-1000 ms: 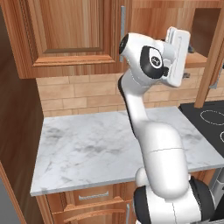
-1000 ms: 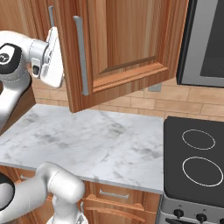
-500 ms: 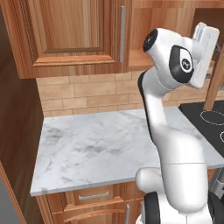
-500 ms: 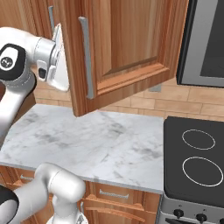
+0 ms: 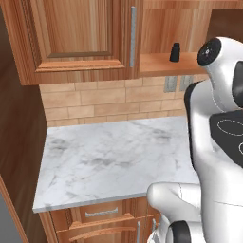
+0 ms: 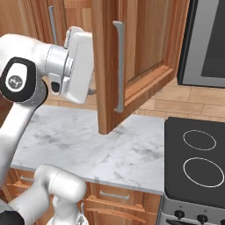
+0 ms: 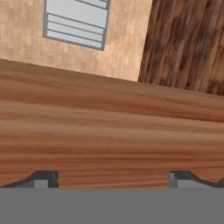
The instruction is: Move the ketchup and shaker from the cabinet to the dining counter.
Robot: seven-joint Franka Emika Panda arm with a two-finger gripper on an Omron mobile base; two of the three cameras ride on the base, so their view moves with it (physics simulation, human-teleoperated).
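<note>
The small black shaker (image 5: 175,52) stands on the wooden shelf inside the open right half of the cabinet (image 5: 76,38). The ketchup and the dining counter are out of view. In the right base view my white hand (image 6: 80,66) sits against the inner side of the swung-out cabinet door (image 6: 140,52), left of its bar handle (image 6: 118,66), and the door edge hides the fingers. In the hand view my gripper (image 7: 113,179) is open, tips wide apart with nothing between them, close to a wooden plank.
A small marble counter (image 5: 118,156) backed by brick tile lies below the cabinet. A black stove top (image 6: 197,154) is to its right, with a microwave (image 6: 206,39) above it. An outlet plate (image 7: 74,22) is on the wall.
The right cabinet door has swung further open, and my hand has moved right along with it. The shaker on the shelf has come into sight.
</note>
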